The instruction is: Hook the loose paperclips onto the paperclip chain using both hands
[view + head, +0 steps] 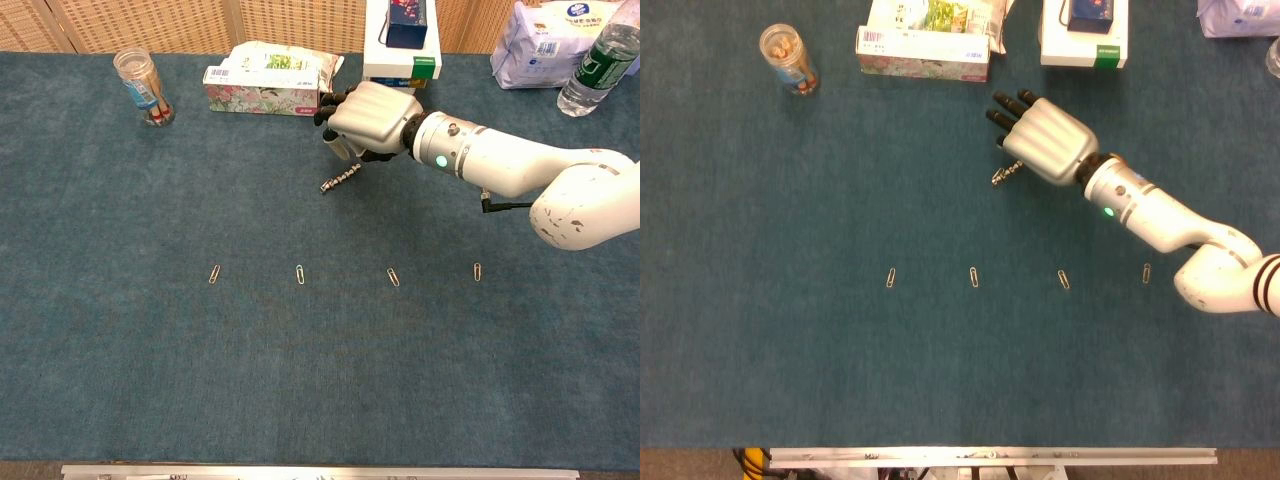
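Note:
My right hand (1042,142) (368,118) hovers at the far middle of the blue table, back upward, fingers pointing away to the far left. A short paperclip chain (1006,174) (338,181) slants down-left from under its thumb side; it lies loose on the table, not held by the hand. Several loose paperclips lie in a row nearer me: one at the left (892,278) (215,273), two in the middle (974,277) (1064,279), one at the right (1147,272) (477,271). The left hand appears in neither view.
A tissue pack (262,88) and a white box (401,68) stand just behind the hand. A clear jar (144,86) is at the far left, a bag (545,42) and a water bottle (598,62) at the far right.

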`<state>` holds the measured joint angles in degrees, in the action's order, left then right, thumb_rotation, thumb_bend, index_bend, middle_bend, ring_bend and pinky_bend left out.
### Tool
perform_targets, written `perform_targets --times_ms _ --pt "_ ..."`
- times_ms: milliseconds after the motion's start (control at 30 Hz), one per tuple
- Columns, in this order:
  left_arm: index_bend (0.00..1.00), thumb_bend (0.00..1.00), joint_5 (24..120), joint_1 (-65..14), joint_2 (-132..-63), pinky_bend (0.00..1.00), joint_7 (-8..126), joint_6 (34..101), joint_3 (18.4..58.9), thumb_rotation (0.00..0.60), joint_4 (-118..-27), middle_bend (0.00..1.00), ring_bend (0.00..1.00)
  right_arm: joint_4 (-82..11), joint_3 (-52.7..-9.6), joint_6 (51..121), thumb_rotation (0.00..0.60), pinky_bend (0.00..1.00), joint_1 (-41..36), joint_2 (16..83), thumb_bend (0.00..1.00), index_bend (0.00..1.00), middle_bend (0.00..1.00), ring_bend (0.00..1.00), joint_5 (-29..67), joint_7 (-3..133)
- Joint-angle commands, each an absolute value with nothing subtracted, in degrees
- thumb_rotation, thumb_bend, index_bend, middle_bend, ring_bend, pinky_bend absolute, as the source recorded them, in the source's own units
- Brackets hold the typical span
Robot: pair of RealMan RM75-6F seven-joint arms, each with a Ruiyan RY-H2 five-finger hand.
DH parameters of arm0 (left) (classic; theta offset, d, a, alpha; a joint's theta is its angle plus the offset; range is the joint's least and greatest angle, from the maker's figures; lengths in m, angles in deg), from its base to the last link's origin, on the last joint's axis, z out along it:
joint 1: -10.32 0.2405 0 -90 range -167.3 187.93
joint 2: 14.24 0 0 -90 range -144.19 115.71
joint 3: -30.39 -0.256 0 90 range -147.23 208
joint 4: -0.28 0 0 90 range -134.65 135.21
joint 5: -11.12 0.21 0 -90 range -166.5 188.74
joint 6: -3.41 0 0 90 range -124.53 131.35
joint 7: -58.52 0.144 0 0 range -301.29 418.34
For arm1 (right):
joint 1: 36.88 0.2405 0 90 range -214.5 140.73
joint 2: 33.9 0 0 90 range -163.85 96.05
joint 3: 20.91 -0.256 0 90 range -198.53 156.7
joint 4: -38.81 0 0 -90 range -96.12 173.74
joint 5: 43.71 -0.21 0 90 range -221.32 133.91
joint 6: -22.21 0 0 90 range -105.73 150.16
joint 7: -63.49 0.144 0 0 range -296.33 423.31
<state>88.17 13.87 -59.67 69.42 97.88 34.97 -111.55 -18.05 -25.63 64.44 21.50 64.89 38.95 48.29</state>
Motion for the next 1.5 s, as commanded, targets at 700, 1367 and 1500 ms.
perform_targets --times_ms 700,1367,1500 --pt "0.6 0.36 88.79 13.9 -59.09 0.0 67.81 97.65 34.81 0.6 -111.83 0.12 0.0 -21.92 -30.9 62.84 0.6 0.19 19.6 65.5 0.13 0.37 0.11 0.01 24.42 38.17" --pt "0.6 0.36 88.22 13.92 -58.86 0.0 67.12 97.62 35.03 0.6 -111.85 0.14 0.0 -17.64 -30.14 61.02 0.6 0.18 21.13 68.75 0.21 0.42 0.09 0.0 22.81 37.05" --pt "0.6 0.36 88.14 13.97 -58.78 0.0 66.89 97.71 35.1 0.6 -111.9 0.14 0.0 -16.04 -30.06 60.36 0.6 0.18 21.56 69.7 0.22 0.45 0.09 0.0 22.98 37.63"
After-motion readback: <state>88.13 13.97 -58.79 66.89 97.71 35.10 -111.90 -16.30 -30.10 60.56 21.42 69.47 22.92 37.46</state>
